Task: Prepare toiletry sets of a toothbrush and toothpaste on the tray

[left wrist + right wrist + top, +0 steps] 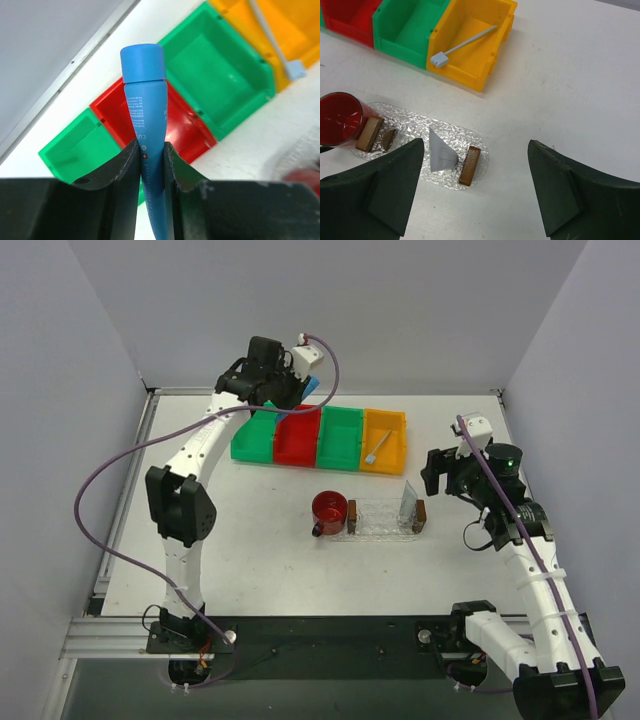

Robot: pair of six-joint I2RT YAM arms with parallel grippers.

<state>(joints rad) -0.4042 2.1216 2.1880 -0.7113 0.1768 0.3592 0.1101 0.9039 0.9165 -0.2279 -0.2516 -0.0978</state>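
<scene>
My left gripper (151, 147) is shut on the bright blue toothpaste tube (145, 100), cap pointing away, held high above the red bin (185, 130); the tube also shows in the top view (311, 386). The white toothbrush (378, 447) lies in the orange bin (398, 432), and shows in the right wrist view (465, 44). The clear tray (378, 522) with wooden end blocks (469, 165) holds the whitish toothpaste tube (440, 150), standing by the right block. My right gripper (476, 144) is open and empty, above the tray's right end.
Several bins stand in a row at the back: green (255, 438), red (298, 436), green (340, 436), orange. A red cup (329, 508) stands against the tray's left block. The tray is bubbly and oval. Grey walls stand on three sides.
</scene>
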